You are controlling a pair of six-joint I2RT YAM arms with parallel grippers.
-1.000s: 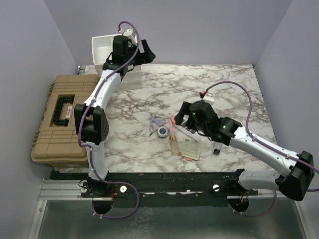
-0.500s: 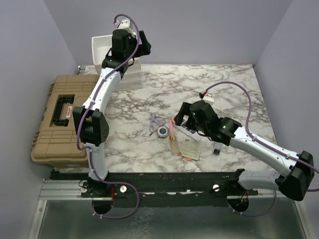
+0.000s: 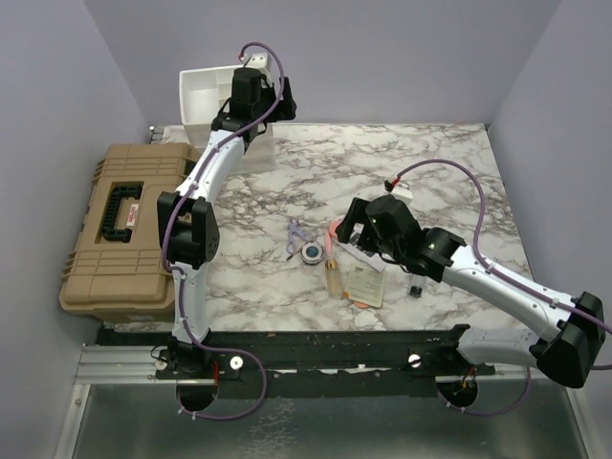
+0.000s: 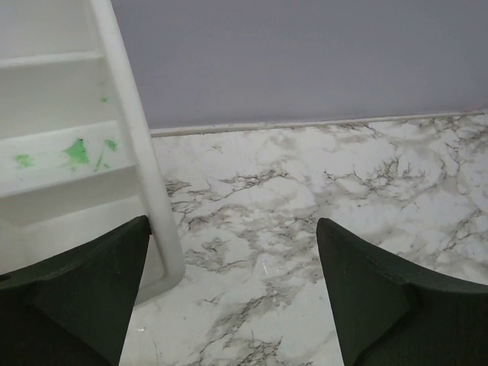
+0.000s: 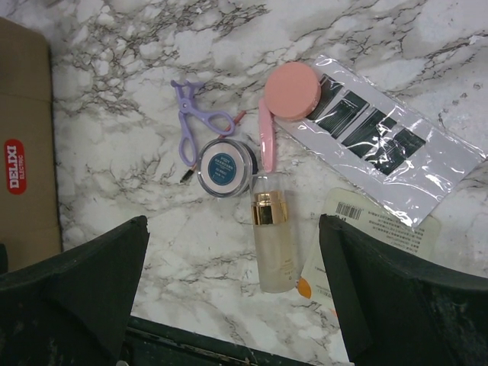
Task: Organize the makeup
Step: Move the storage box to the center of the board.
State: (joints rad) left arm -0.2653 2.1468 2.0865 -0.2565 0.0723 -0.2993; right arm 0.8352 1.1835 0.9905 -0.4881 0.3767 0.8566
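Blue-lidded, the round compact lies in the middle of the marble counter, against a lilac eyelash curler and just beside a clear bottle with a gold collar. A pink puff rests at the corner of a clear bag of black strips, and a cream sachet lies by the bottle. The right tool hovers over this cluster, spread wide and holding nothing. The left tool, also wide apart and empty, hangs at the far edge by the white organizer. A tan case sits to the left.
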